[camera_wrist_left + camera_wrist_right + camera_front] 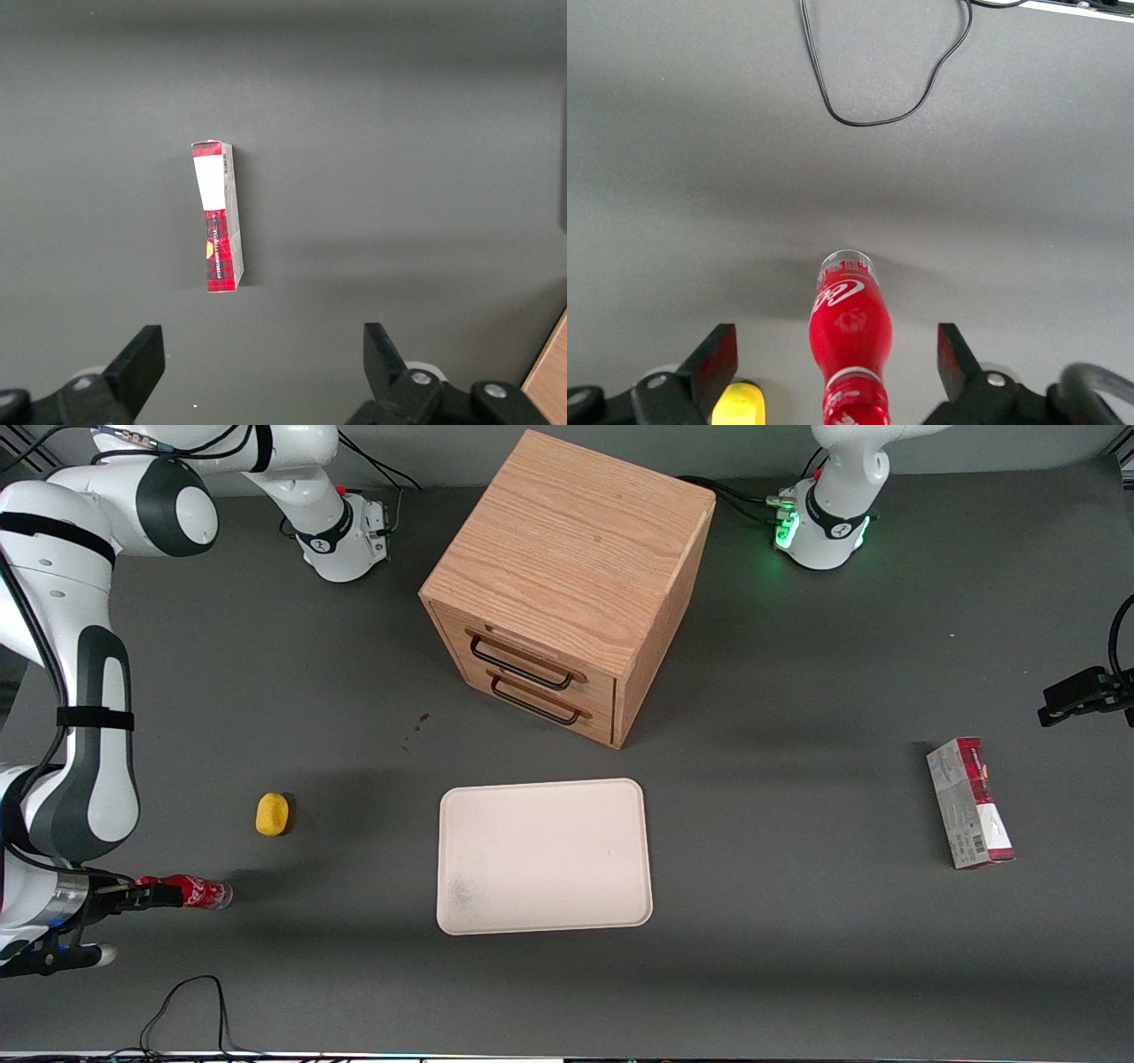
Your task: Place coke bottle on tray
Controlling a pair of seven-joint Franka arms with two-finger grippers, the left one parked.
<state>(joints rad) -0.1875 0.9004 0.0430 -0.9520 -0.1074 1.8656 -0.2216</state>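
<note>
While the working arm reaches down at its own end of the table, the gripper (140, 895) hangs well above the dark tabletop (797, 921) with the coke bottle (190, 892) lying on its side below its fingers. The right wrist view shows the fingers (716, 359) spread wide, with the coke bottle (850, 341) below them, so nothing is pinched. From the front, the bottle's cap end is toward the gripper and its clear base points toward the tray (544, 856), from which it lies well apart. The tray is flat on the table near the middle, bare, with a faint grey smudge in the corner nearest the front camera on the working arm's side. A yellow lump (273, 814) rests on the table between bottle and tray sideways, somewhat farther from the front camera than the bottle, touching neither; in the right wrist view it peeks out beside one finger (737, 405). A wooden cabinet (567, 584) with two drawers and dark wire handles stands farther from the front camera than the tray, its drawer fronts turned partly toward the working arm's end. Toward the parked arm's end of the table a red-and-grey carton (969, 803) lies flat, well apart from everything else. A black cable (190, 1010) loops on the table nearer the front camera than the bottle.
</note>
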